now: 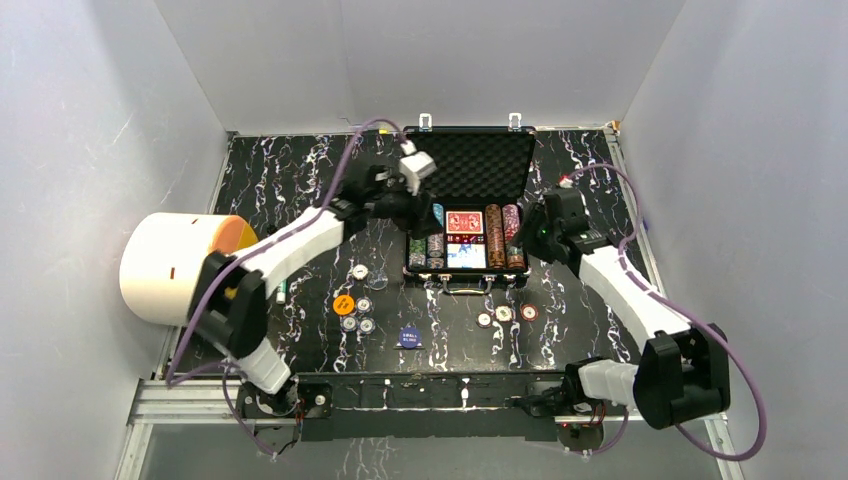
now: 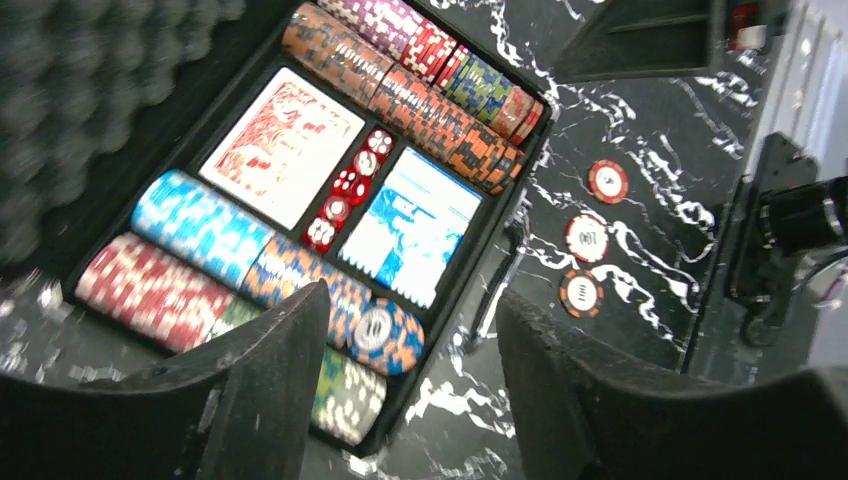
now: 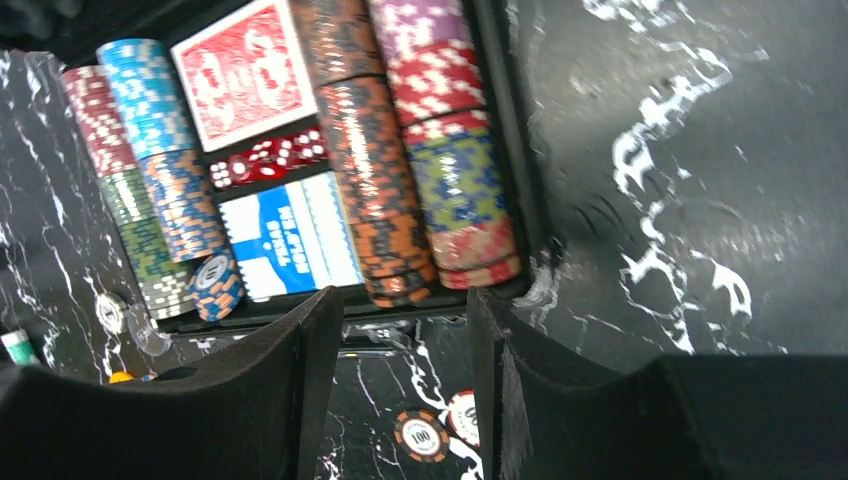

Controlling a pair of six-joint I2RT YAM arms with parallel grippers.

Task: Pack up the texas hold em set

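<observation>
Hovering left tool [image 2: 410, 300], right tool [image 3: 405, 300] spread, empty by case [image 1: 480, 165]; loose chips [image 1: 504, 313] likely thin, slick: pinching rims best.

Matt egg-crate foam [image 1: 480, 165] lines the briefcase [image 1: 466, 274]; the marbled tabletop [image 1: 300, 180] looks glossy.

Top view: left claw [image 1: 416, 218] covers far end of left chip rows [image 1: 434, 248] in the case [image 1: 480, 152]. Loose chips [image 1: 504, 313] on worktop [image 1: 300, 180] too small to read. Left wrist: near chip stack [image 2: 348, 400] blurred, partly behind a finger [image 2: 265, 395]. Foam lid [image 2: 60, 100] cut by frame edge. Right wrist: white chip [image 3: 459, 417] half behind claw finger [image 3: 545, 400].
</observation>
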